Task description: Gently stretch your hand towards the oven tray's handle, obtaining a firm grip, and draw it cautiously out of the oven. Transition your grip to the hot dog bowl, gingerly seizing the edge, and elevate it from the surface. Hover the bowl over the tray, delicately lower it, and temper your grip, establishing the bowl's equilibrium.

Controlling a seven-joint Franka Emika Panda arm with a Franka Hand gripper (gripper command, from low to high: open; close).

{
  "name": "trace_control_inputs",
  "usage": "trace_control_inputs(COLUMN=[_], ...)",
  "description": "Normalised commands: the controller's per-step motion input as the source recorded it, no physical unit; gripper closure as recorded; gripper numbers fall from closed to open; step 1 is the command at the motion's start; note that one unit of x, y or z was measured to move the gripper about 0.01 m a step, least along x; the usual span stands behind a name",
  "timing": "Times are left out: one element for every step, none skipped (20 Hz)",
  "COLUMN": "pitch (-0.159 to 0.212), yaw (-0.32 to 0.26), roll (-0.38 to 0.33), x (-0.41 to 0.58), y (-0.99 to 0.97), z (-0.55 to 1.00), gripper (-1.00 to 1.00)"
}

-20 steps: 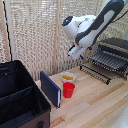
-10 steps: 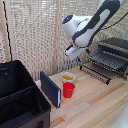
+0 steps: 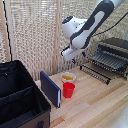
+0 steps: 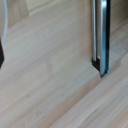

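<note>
The oven (image 3: 114, 46) stands at the exterior view's right, and the oven tray (image 3: 106, 61) sticks out of its front over the wooden surface (image 3: 95, 102). The tray's handle (image 3: 95, 73) is the dark bar along the tray's front edge; a dark bar (image 4: 100, 35) also crosses the wrist view above the wood. The hot dog bowl (image 3: 68, 76) sits on the surface behind a red cup (image 3: 68, 90). My gripper (image 3: 71, 58) hangs in the air high over the table, apart from the bowl and from the tray. Its fingers are too small and blurred to read.
A blue flat panel (image 3: 50, 89) stands upright beside the cup. A large black fabric case (image 3: 20, 100) fills the exterior view's lower left. A reed screen (image 3: 40, 35) backs the table.
My gripper has drifted a little toward the exterior view's left and downward, away from the tray and closer to the bowl. The bowl, cup and tray have not moved.
</note>
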Motion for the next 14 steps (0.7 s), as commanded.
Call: trace_control_inputs(pitch=[0.047,0.074,0.097,0.112,0.134,0.159,0.184,0.189,0.194,0.195,0.187,0.169,0.129,0.105], yaw=[-0.124,-0.118,-0.118,-0.123,-0.136,-0.144,-0.161,-0.178,-0.177,-0.171,-0.161,-0.153,-0.129,-0.104], roll=[0.246,0.273,0.288,0.295,0.288,0.28,0.266,0.238,0.224,0.199,0.181,0.154,0.141,0.146], x=[0.7,0.691,0.643,0.58,0.5,0.429,0.369,0.354,0.357,0.351,0.38,0.386,0.394,0.38], y=[-0.01,-0.07,-0.09,-0.1,-0.1,-0.1,-0.09,-0.09,-0.13,-0.19,-0.25,-0.29,-0.31,-0.34], z=[0.0,0.0,0.0,0.0,0.0,0.0,0.03,0.05,0.03,0.05,0.01,0.0,0.0,0.0], gripper=[-1.0,-1.0,-1.0,-1.0,-1.0,-1.0,-1.0,-1.0,-1.0,-1.0,-1.0,-1.0,-1.0,-1.0])
